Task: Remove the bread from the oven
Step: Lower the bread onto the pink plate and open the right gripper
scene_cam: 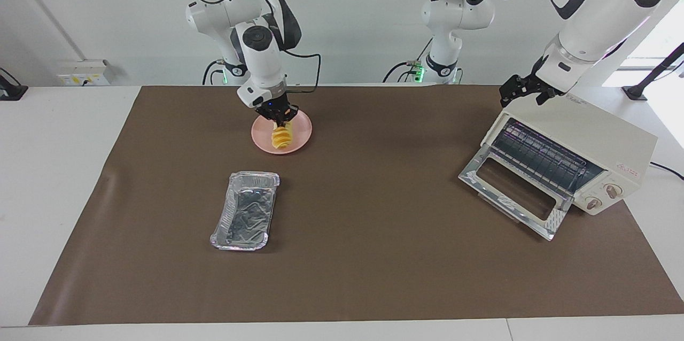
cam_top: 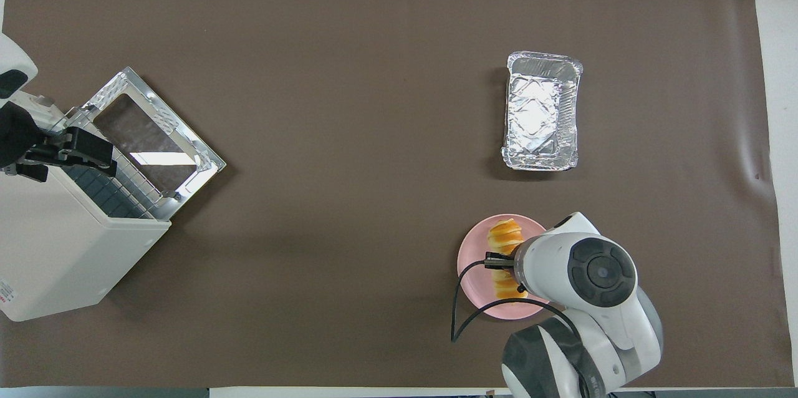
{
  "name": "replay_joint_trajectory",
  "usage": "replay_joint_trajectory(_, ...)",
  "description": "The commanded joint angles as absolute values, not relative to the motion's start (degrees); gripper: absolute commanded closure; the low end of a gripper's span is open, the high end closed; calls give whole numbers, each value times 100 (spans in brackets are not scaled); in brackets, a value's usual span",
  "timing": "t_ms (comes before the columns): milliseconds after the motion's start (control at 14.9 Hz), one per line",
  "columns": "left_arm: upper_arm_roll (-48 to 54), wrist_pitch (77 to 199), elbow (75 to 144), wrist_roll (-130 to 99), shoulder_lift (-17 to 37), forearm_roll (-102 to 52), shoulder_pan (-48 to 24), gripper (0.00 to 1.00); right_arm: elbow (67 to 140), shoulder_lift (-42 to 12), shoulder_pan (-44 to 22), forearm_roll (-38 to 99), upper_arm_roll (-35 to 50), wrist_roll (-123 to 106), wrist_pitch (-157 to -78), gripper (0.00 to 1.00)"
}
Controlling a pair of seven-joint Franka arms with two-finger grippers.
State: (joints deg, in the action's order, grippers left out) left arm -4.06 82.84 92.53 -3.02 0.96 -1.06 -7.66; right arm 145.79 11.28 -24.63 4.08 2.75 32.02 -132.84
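Golden-orange ridged bread point(scene_cam: 282, 137), an elongated loaf, is clamped in the right end effector point(scene_cam: 280, 119) directly over the round pink plate point(scene_cam: 301, 128) (contact between loaf and plate cannot be confirmed). In the facing view the plate sits at about 11 o'clock on the brown mat of the desk point(scene_cam: 374, 255). Crinkled silver foil tray point(scene_cam: 245, 210) lies farther from the robots than the plate, apart from it. Boxy cream-white toaster oven point(scene_cam: 593, 143), at 3 o'clock, has its glass door dropped open. Left end effector point(scene_cam: 517, 93), fingers spread wide, holds nothing and waits over the oven's top edge.
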Motion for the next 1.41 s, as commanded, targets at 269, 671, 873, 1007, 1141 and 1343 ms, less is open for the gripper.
replay_joint_trajectory(269,-343,8227,9237,-325,53,-9,-686,0,14643,1099,-2487,475,281,3322,-13456,0)
replay_joint_trajectory(671,-343,8227,9246,-325,53,-9,-686,0,13925,862,-2453,475,273,3349,-12905,0)
replay_joint_trajectory(873,-343,8227,9246,-325,53,-9,-686,0,12897,729,-2024,466,246,3165,-12104,0)
replay_joint_trajectory(1007,-343,8227,9237,-325,53,-9,-686,0,12439,729,-1585,466,229,2474,-11936,0)
replay_joint_trajectory(1141,-343,8227,9246,-325,53,-9,-686,0,11973,730,-1075,466,220,1595,-11743,0)
replay_joint_trajectory(1343,-343,8227,9246,-325,53,-17,-686,0,11235,651,-529,431,202,452,-11173,0)
